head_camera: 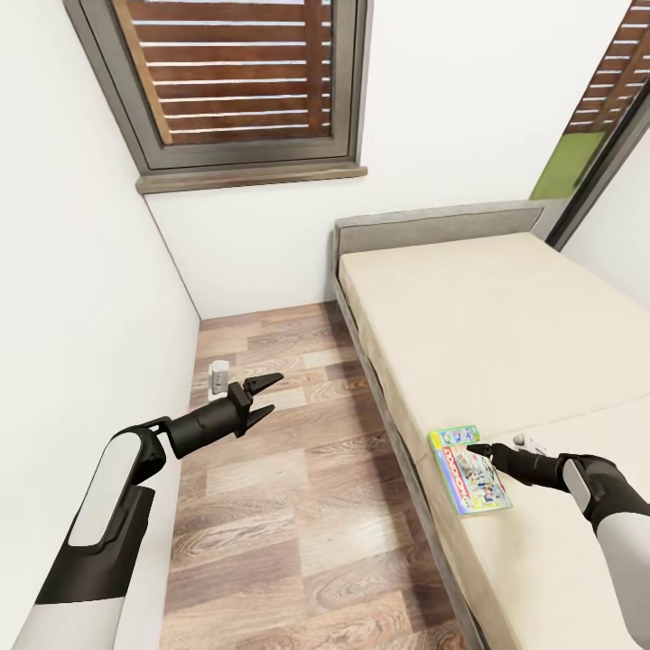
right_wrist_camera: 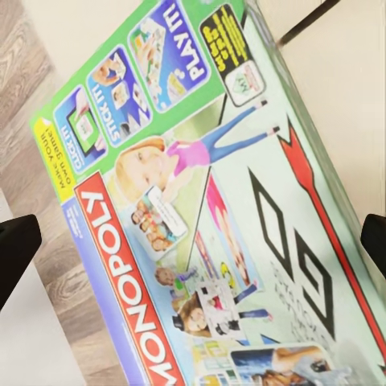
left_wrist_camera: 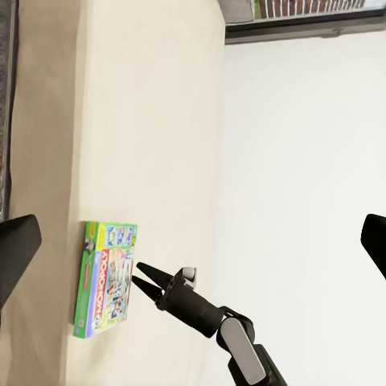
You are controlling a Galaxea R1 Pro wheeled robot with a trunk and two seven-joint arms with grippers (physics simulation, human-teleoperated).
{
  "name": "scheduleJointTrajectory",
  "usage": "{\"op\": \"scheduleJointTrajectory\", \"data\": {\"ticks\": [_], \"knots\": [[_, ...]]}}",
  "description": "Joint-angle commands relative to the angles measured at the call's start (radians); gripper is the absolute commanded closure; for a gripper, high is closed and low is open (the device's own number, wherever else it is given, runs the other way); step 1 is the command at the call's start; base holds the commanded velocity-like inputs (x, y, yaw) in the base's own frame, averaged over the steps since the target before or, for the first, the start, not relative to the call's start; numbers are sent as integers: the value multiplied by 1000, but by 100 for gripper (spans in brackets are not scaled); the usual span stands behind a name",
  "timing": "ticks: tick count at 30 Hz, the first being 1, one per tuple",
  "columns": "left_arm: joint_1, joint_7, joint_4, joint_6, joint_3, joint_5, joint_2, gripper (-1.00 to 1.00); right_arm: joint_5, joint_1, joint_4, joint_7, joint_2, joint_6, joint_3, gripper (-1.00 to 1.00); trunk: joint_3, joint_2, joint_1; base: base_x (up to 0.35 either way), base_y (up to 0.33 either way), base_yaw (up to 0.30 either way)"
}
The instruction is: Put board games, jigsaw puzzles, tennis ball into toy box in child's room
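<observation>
A white-green Monopoly board game [head_camera: 471, 471] lies flat on the beige bed [head_camera: 506, 307], close to the mattress edge nearest the floor. My right gripper [head_camera: 478, 449] hovers just over the box's top end, open, its fingers spread on either side of the lid [right_wrist_camera: 201, 225]. From the left wrist, the same box [left_wrist_camera: 107, 277] shows with the right gripper [left_wrist_camera: 143, 278] pointing at its long side. My left gripper [head_camera: 262, 397] is open and holds nothing, out over the wood floor left of the bed. The table, toy box, jigsaw puzzles and tennis ball are out of view.
A grey-framed window [head_camera: 244, 90] with brown slats sits in the far wall. White walls close in at left and behind. A small white part of my left arm shows at its wrist. A strip of wood floor [head_camera: 289, 506] runs between wall and bed.
</observation>
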Motion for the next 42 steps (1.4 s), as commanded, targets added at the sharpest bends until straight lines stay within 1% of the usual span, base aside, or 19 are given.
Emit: {"op": "scheduleJointTrajectory", "data": {"ticks": [1,32,42], "knots": [[-1,10,0,3,1,10,0,-100,4,-1,-1,5,1,8,-7,-100,-1,0,0,0,0,87],[-1,10,0,3,1,11,0,-100,4,0,-1,6,0,8,-8,-100,-1,0,0,0,0,20],[-1,10,0,3,1,11,0,-100,4,-1,-1,6,0,8,-8,-100,-1,0,0,0,0,115]]}}
